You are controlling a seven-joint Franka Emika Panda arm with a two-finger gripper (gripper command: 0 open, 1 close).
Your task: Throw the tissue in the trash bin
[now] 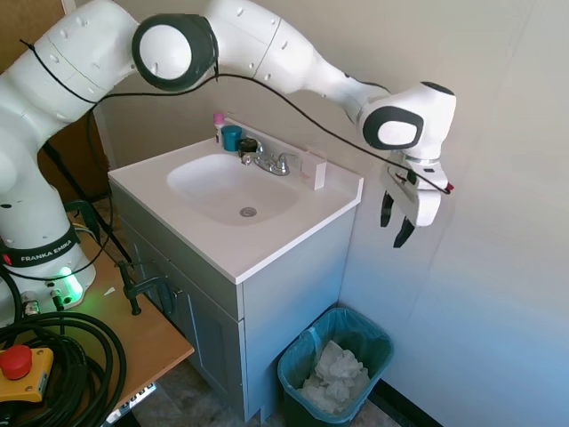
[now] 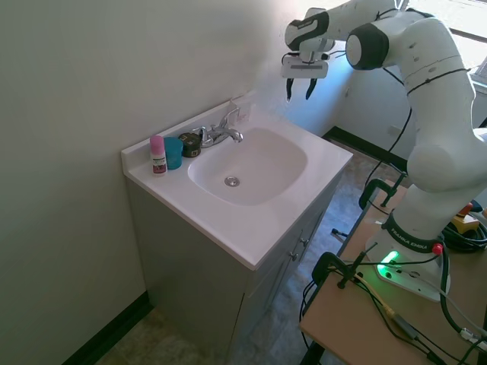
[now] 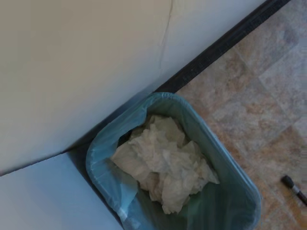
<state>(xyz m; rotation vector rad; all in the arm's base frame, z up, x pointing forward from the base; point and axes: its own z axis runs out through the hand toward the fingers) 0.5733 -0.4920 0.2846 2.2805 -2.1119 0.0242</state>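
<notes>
In the first exterior view the gripper is held high beyond the vanity's outer corner, above the trash bin, its fingers parted and empty, so the drop is judged done and only a withdrawal is called for. In the second exterior view the bin is hidden. In the wrist view crumpled white paper, presumably including the tissue, is seen inside the smooth teal, bag-lined bin.

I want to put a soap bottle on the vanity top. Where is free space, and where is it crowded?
The front strip of the vanity top, between the sink basin and the front edge, is bare. The corner below the gripper is also bare. It is crowded behind the basin: pink bottle, teal cup and faucet.
</notes>
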